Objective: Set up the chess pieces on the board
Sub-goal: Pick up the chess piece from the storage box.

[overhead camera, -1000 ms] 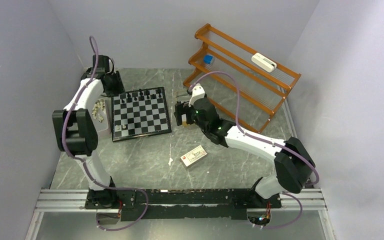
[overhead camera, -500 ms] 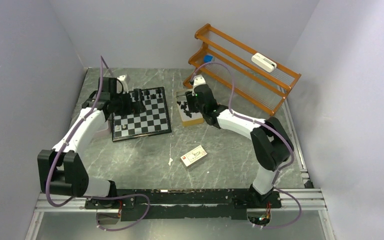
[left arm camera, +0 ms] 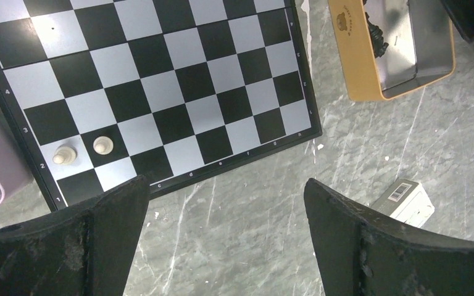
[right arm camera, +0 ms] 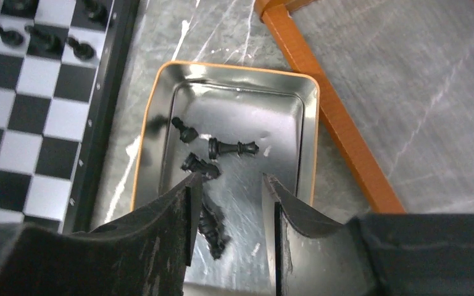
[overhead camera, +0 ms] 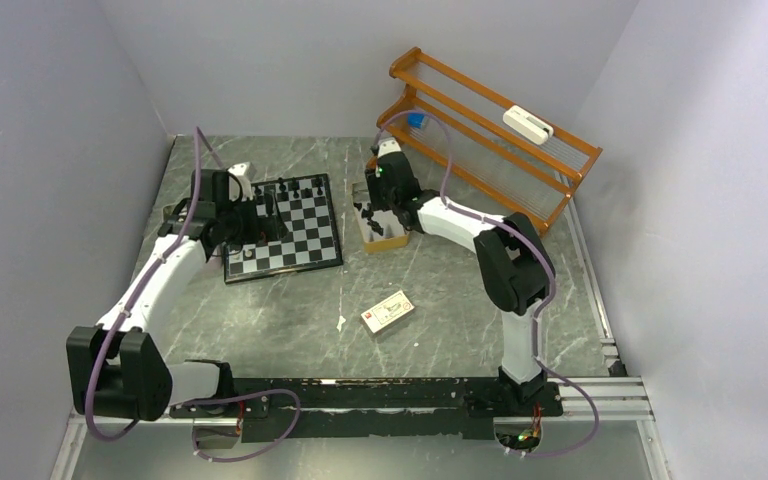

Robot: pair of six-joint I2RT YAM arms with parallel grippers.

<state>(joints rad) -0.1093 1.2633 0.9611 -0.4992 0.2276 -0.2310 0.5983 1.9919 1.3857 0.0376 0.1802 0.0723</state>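
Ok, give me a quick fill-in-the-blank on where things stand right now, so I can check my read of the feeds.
1. The left pincer hangs over the board with its jaws ____.
2. In the left wrist view, ____ pale pieces stand on the board near its corner.
3. The right pincer is over the tin, which holds loose pieces of ____ colour.

Missing words: open; two; black.
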